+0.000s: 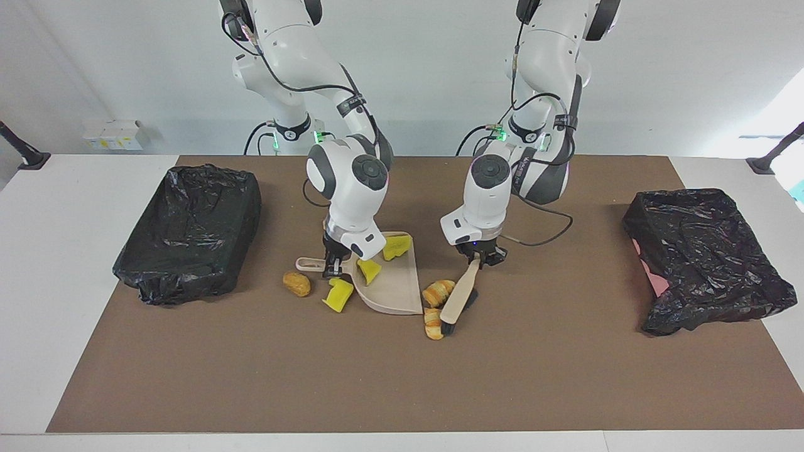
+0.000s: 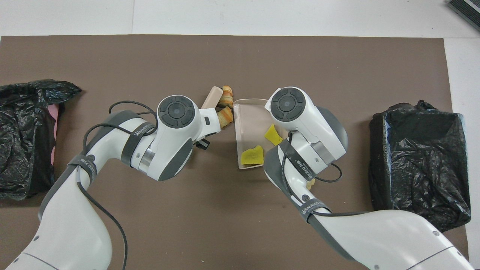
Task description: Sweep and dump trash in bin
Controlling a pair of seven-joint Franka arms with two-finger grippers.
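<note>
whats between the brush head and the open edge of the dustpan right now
Two pastry pieces lie there, one nearer the robots than the other, between the brush and the dustpan; the facing view shows it best.

From overhead, the right arm hides the dustpan [image 2: 245, 123] handle and loose trash.

white wall [image 1: 427, 75], brown mat [image 1: 565, 376] (white table [image 1: 44, 301])

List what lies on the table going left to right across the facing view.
Black-bagged bin → brown pastry lump → yellow sponge chunk → beige dustpan → croissant pieces → brush → second black-bagged bin.
</note>
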